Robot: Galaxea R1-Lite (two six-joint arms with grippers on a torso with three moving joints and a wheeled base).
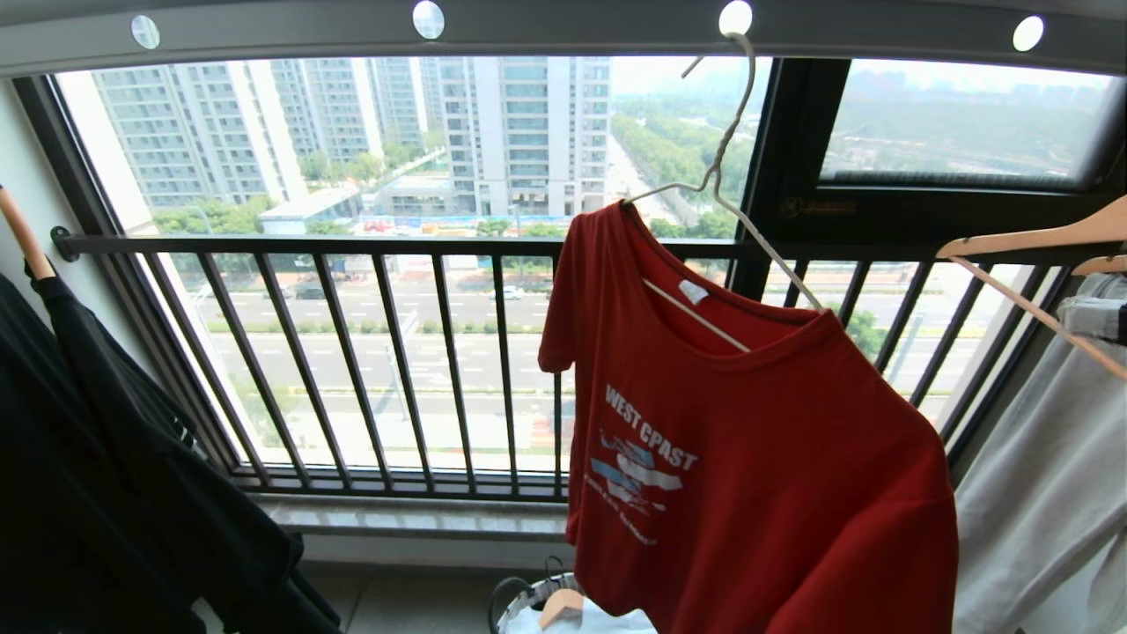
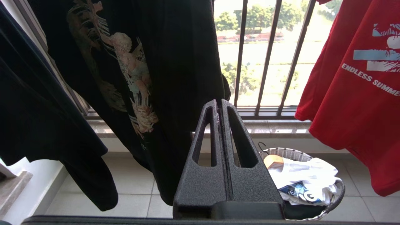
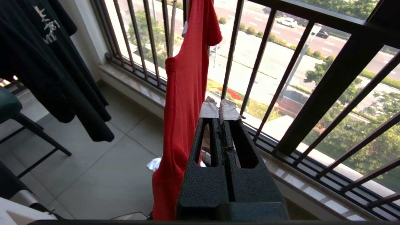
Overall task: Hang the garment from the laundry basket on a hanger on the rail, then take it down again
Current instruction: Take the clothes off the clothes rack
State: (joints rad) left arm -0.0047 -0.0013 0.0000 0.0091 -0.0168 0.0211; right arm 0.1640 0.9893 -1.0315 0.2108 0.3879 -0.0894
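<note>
- Head view: the red T-shirt (image 1: 748, 458) hangs on the white wire hanger (image 1: 718, 198), whose long hook sits in one round hole of the grey overhead rail (image 1: 563, 31). The hanger is tilted, one shoulder high and the other low, so the shirt's weight is lopsided. A careless pull could slide the shirt down the low side, or swing the hook out of the hole and drop both. A wooden hanger (image 1: 1039, 242) with a pale grey garment (image 1: 1048, 493) hangs just beside it on the right, and a black T-shirt (image 1: 132, 458) hangs well apart on the left. Neither arm shows here.
- Left wrist view: the left gripper (image 2: 219, 104) has its fingers pressed together and holds nothing, near the black printed shirt. The laundry basket (image 2: 339, 195) stands on the floor tiles below the red shirt's hem, with white cloth in it. If the shirt falls, it may miss the basket.
- Right wrist view: the right gripper (image 3: 219, 104), taped tips pressed together and empty, is just beside the red shirt, seen edge-on, with the window railing (image 3: 337, 72) close behind. My judgement is that taking the shirt down comes next. Shut fingers would only push the cloth, and a long reach could strike the bars.
</note>
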